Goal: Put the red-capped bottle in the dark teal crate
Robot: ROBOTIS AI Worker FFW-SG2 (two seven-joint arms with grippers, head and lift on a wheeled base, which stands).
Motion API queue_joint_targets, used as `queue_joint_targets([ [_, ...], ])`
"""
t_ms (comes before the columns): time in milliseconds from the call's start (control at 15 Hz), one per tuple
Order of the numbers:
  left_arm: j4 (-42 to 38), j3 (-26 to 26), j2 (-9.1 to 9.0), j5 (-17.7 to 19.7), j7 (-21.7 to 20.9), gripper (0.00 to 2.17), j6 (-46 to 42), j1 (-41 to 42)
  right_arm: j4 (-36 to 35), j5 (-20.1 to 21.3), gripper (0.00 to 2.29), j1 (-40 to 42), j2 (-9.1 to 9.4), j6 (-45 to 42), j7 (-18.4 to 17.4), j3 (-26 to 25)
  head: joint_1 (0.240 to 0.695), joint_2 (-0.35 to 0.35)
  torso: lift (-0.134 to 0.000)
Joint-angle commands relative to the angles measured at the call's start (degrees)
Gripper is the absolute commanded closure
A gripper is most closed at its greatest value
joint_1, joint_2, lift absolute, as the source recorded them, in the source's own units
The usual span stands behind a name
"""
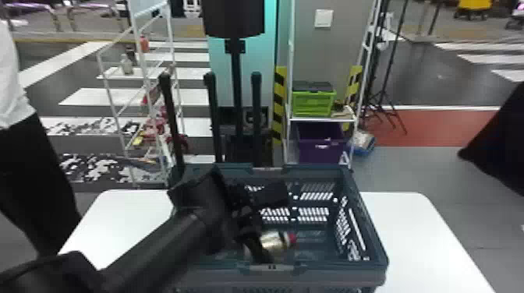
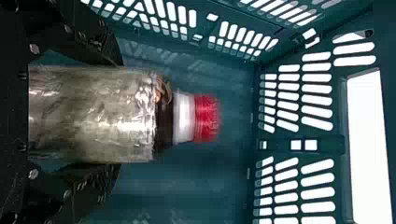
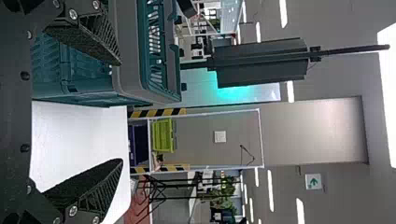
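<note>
In the head view my left gripper (image 1: pixel 259 243) is down inside the dark teal crate (image 1: pixel 366 233), letting go of the bottle (image 1: pixel 273 240) with its red cap pointing toward the crate's right side. The left wrist view has the clear, silvery bottle (image 2: pixel 93 114) lying between the two fingers of my left gripper (image 2: pixel 116 114), which is opening around its body. Its white neck and red cap stick out past the fingertips, with crate walls (image 2: pixel 299 144) around. My right gripper (image 3: pixel 122 112) is parked outside the crate (image 3: pixel 126 51), its fingers wide apart with nothing between them.
The crate stands on a white table (image 1: pixel 421 233). Behind are a white rack (image 1: pixel 136 78) on the left and a shelf with a green box (image 1: pixel 313 103) and a purple bin (image 1: pixel 320 142). A dark stand with upright posts (image 1: pixel 255 113) rises just behind the crate.
</note>
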Motion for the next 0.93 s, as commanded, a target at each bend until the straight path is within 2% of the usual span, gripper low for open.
queue_joint_targets([
  [0,-2.45,0.19,-0.58,-0.02,1.07,0.00,1.34,0.73,0.00,0.00,0.15,0.06,0.04,-0.06,0.00,0.00,0.499,0.000,0.000],
  [200,-10.19,3.01,-0.58,-0.20,0.72,0.03,6.26,2.32,0.00,0.00,0.15,0.23,0.04,-0.24,0.00,0.00,0.499,0.000,0.000],
  [400,-21.00,11.09,1.67,0.59,-0.69,0.03,10.83,5.39,-0.44,0.00,0.15,0.67,0.04,-0.06,0.00,-0.53,0.499,0.000,0.000],
  [600,-33.48,20.32,4.75,3.40,-1.21,0.04,15.76,9.70,-0.97,0.00,0.15,1.11,0.13,0.11,0.00,-0.97,0.499,0.000,0.000],
  [733,-44.20,30.08,6.77,10.96,-0.42,0.04,16.28,15.85,-1.41,0.00,0.15,1.46,0.31,0.29,0.00,-1.14,0.499,0.000,0.000],
  [867,-55.80,38.87,8.09,19.22,4.76,0.04,15.93,24.29,-1.85,0.00,0.15,1.81,0.22,0.29,0.00,-1.14,0.499,0.000,0.000],
])
